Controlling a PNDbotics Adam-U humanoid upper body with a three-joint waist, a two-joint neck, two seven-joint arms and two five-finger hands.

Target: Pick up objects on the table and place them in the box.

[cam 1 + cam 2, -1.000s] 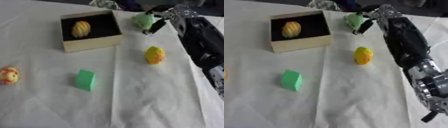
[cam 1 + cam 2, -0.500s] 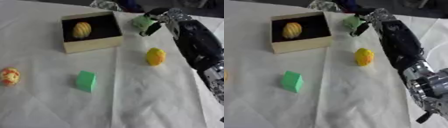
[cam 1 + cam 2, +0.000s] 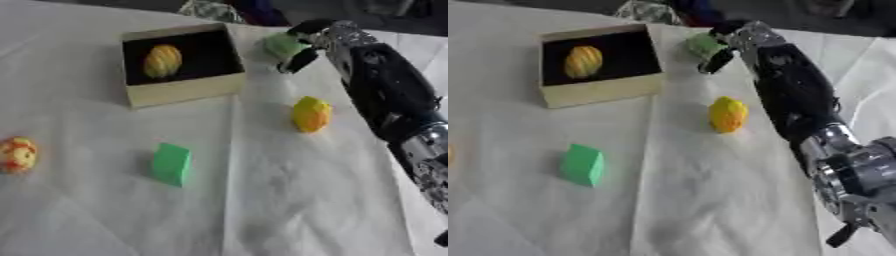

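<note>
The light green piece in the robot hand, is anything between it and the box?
Nothing visible. The green piece, held by the right robot hand, is just right of the box, with only bare cloth between.

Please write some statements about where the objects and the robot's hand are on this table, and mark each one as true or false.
1. The box already holds a yellow striped object. True.
2. The right hand holds a pale green object. True.
3. The green block lies inside the box. False: it lies on the cloth, in front of the box.
4. The yellow object sits to the left of the box. False: it sits to the right of it.
5. A red and yellow object lies near the left edge. True.
</note>
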